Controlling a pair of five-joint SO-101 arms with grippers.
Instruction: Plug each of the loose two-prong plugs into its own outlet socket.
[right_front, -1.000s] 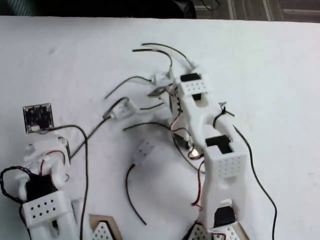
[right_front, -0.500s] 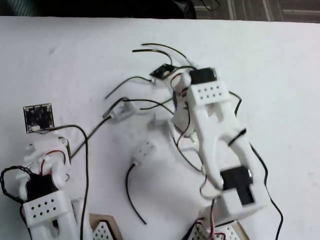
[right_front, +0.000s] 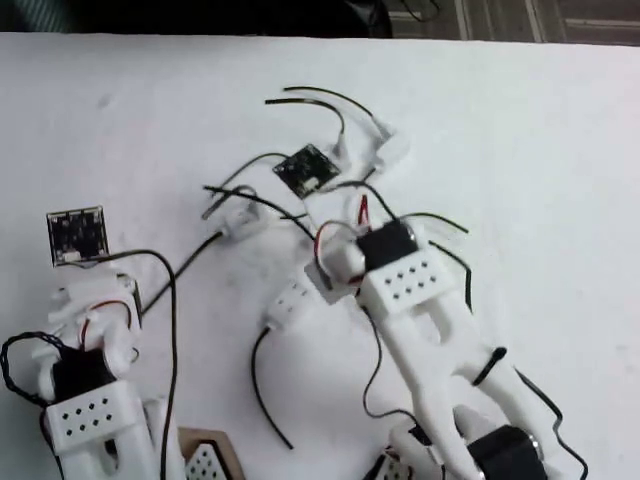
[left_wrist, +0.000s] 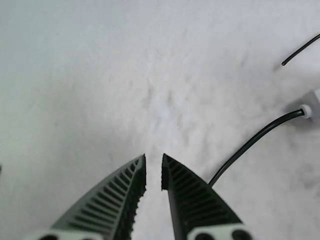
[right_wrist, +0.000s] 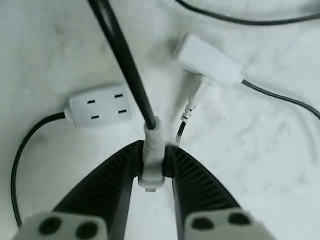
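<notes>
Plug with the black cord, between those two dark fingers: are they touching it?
Touching. The right wrist view shows both fingers pressed against the plug, no gap.

The plug (right_wrist: 151, 172) and outlet socket (right_wrist: 97, 109) are white, their cords (right_wrist: 122, 55) black (the table (right_wrist: 50, 40) is white too), and the right gripper (right_wrist: 153, 146) has ribbed dark grey-green fingers (right_wrist: 107, 185).

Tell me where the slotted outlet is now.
In the high view the outlet lies mid-table, just left of the right hand; the right wrist view shows it beside the plug that hand grips.
</notes>
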